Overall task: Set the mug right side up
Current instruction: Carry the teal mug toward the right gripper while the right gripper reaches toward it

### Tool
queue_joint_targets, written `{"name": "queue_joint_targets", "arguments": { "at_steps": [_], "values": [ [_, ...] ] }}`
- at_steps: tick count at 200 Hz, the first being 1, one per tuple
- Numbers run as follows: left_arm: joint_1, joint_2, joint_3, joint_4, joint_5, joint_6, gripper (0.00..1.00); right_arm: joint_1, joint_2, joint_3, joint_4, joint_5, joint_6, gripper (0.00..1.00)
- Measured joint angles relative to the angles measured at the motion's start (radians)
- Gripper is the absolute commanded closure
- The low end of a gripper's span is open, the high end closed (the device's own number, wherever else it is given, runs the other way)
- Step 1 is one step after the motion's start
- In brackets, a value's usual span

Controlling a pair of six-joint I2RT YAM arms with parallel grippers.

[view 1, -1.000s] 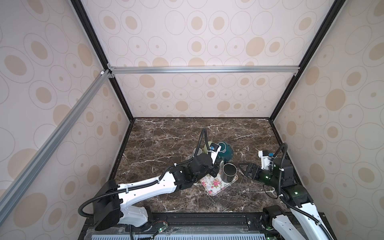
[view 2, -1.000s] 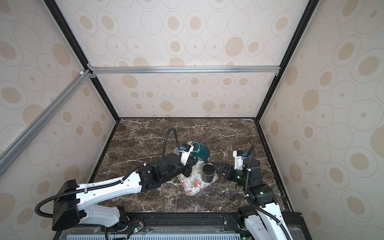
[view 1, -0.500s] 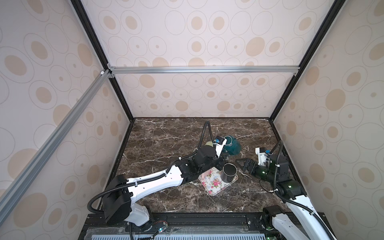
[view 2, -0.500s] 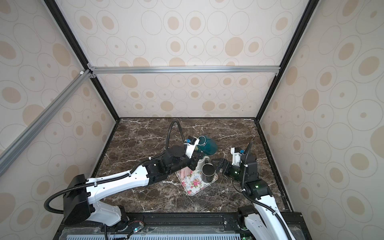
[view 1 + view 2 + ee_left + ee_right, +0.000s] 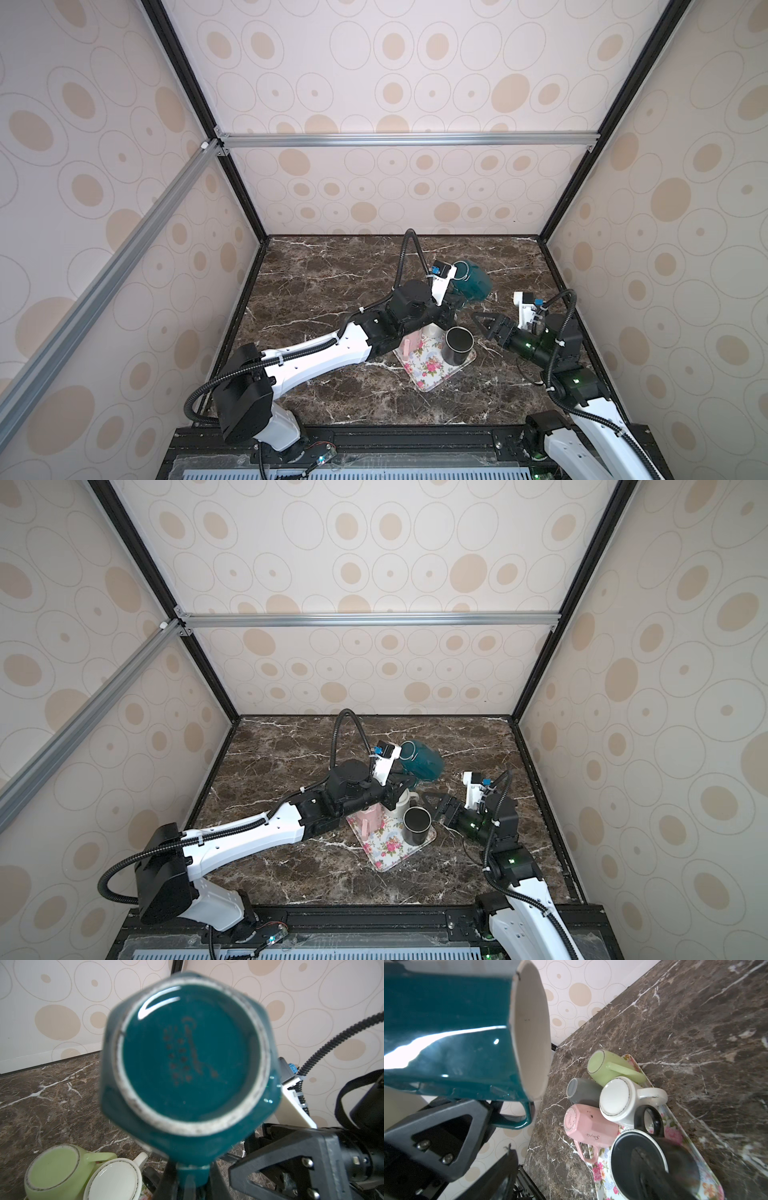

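We see the left pincer (image 5: 189, 1177), gripping the teal mug (image 5: 474, 282) by its handle, has raised it. The right pincer (image 5: 482, 323) (spread, empty) has drawn near.

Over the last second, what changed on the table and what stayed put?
The left gripper, shut on the handle of the teal mug, carried it away from the floral tray, toward the back and right; the mug hangs sideways in the air. The right gripper, open, moved in toward the mug. The tray and the black mug on it stayed put.
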Motion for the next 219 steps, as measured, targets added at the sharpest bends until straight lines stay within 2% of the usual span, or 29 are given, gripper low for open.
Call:
{"name": "queue_joint_targets", "arguments": {
  "at_steps": [47, 118, 195, 219],
  "values": [
    [0.026, 0.0, 0.0, 0.079, 0.106, -0.043, 1.0, 0.0, 0.03, -0.005, 0.134, -0.035, 0.032, 0.27],
    [0.038, 0.008, -0.001, 0.171, 0.204, -0.09, 1.0, 0.0, 0.067, -0.013, 0.312, -0.058, 0.072, 0.31],
    [0.054, 0.019, -0.031, 0.234, 0.264, -0.14, 1.0, 0.0, 0.099, -0.013, 0.397, -0.072, 0.097, 0.35],
    [0.054, 0.023, -0.051, 0.26, 0.28, -0.158, 1.0, 0.0, 0.106, -0.013, 0.41, -0.076, 0.106, 0.46]
  ]
}}
